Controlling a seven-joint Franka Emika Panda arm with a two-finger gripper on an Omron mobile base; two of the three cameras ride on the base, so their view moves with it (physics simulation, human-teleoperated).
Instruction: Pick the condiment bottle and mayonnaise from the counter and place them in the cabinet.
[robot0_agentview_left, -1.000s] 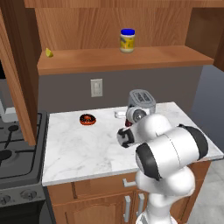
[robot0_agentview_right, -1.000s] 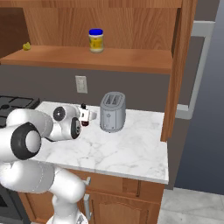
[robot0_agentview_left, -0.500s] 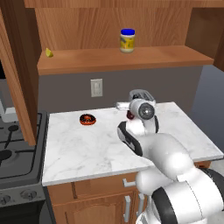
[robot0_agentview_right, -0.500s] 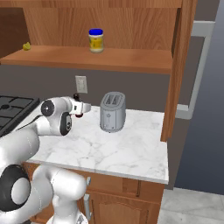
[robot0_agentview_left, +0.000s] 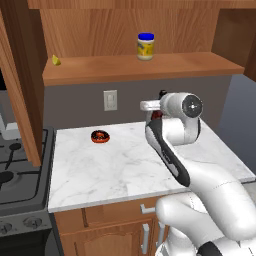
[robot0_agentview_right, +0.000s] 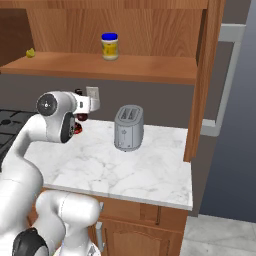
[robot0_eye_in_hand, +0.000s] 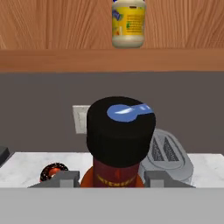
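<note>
Since the mayonnaise (robot0_eye_in_hand: 128, 24) already sits on the cabinet (robot0_eye_in_hand: 65, 59) shelf at top centre, I've got the gripper (robot0_eye_in_hand: 115, 178) clamped on the condiment bottle (robot0_eye_in_hand: 119, 144), centre frame, lifted clear of the counter (robot0_agentview_left: 125, 165).

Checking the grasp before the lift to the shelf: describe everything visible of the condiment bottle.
The condiment bottle has a dark reddish-brown body with a printed label and a wide black cap with a blue mark. It stands upright, lifted off the counter, clamped between the fingers of the gripper. The base views show just a red-dark sliver by the hand.
</note>
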